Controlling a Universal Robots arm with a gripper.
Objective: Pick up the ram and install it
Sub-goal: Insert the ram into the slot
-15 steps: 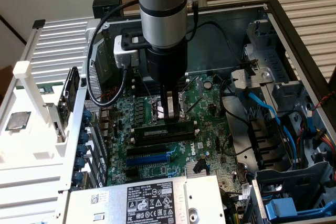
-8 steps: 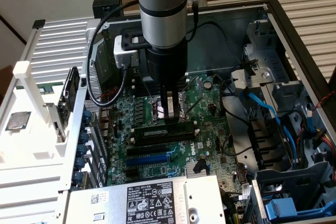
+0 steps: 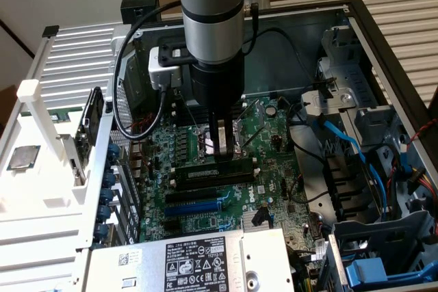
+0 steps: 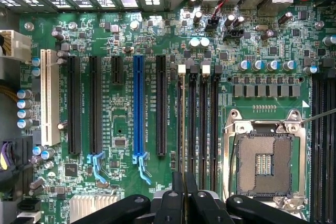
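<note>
Inside the open computer case (image 3: pixel 383 39), on the motherboard (image 3: pixel 274 135), the ram (image 3: pixel 205 169) stood on edge at the memory slots (image 4: pixel 202 124). The end effector (image 3: pixel 220 154) was clenched on its top edge, seemingly to keep it square.

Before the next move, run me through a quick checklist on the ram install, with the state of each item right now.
1. Grip: ok. The end effector is closed on the top edge of the ram.
2. Ram upright: ok. It stands on edge over the board.
3. Alignment: ok. In the wrist view the ram runs parallel to the empty memory slots beside it.
4. Fully seated: cannot tell.
5. Slot end latches locked: cannot tell.
6. CPU socket clear of the end effector: ok. It lies apart, to one side.
</note>
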